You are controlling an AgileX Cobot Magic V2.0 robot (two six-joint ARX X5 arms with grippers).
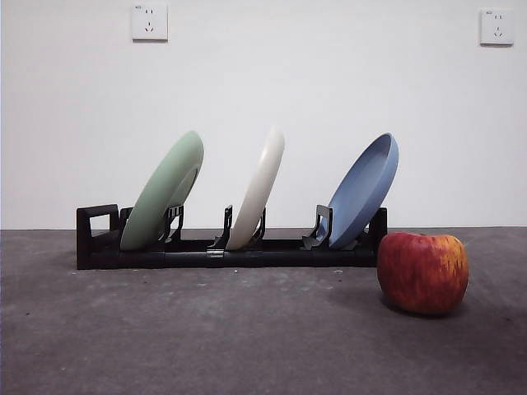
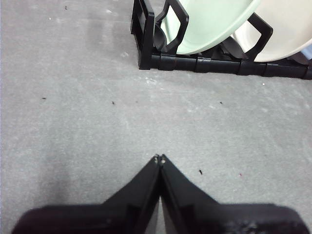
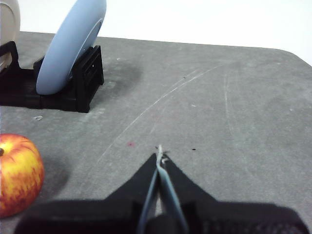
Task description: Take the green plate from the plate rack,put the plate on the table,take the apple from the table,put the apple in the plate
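Lifting the green plate (image 1: pixel 162 191) with your closed left gripper (image 2: pixel 159 159) may snag the plate rack (image 1: pixel 222 255), perhaps toppling the cream plate (image 1: pixel 257 188) at 3 o'clock.

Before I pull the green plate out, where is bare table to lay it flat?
The widest bare patch of the table lies in front of the plate rack, below the green plate and cream-white plate. It is crowded toward the apple, which sits near the rack's end, by the blue plate.

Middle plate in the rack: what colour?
Cream-white, clearest in the front view, between green and blue.
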